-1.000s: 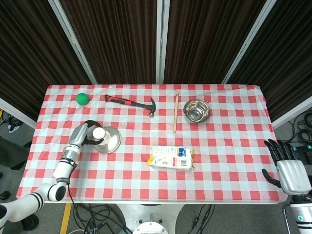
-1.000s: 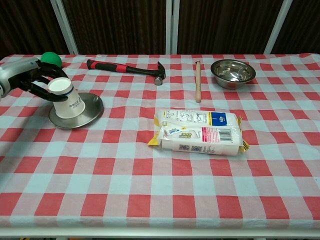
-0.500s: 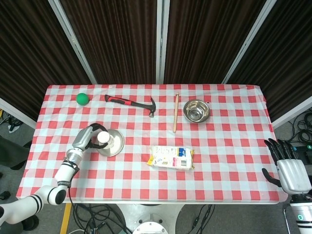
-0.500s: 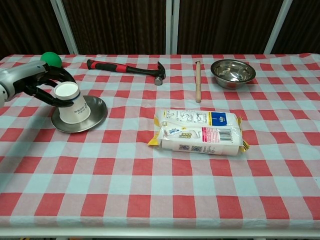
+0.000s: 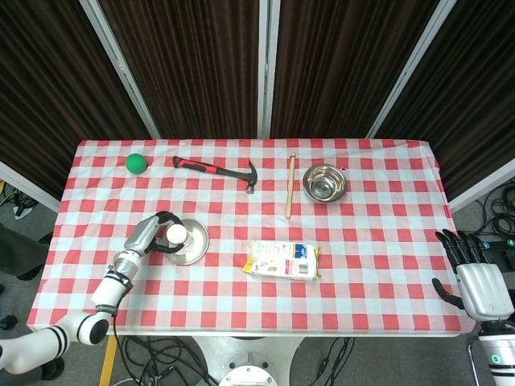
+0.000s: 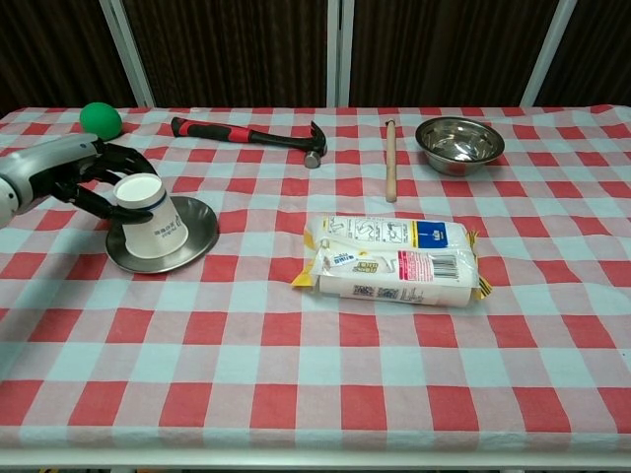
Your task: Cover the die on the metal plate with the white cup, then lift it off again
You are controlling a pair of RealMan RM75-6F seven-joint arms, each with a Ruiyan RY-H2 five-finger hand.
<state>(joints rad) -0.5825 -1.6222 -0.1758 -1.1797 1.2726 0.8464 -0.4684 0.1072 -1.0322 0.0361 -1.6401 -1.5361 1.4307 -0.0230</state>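
Left hand (image 6: 74,177) wraps its dark fingers (image 6: 106,202) round the white cup (image 6: 148,219), which sits upside down on the metal plate (image 6: 197,229), leaning a touch toward the hand. The die is out of sight, so I cannot tell where it lies. All this plays out on a surface (image 5: 370,257) dressed in red-and-white check cloth, with dark ribbed panels (image 5: 201,64) split by pale posts closing off the room behind it.

Beyond the fingers, near the far edge, a green ball (image 5: 136,163); off to their side, a red-handled hammer (image 5: 216,170), then a wooden stick (image 5: 290,186), then a steel bowl (image 5: 323,182). A printed packet (image 6: 394,260) lies well apart from the plate.

Right hand (image 5: 478,281) hangs off the opposite edge, fingers (image 5: 457,246) spread, holding nothing. Cables (image 5: 161,354) trail on the floor below.
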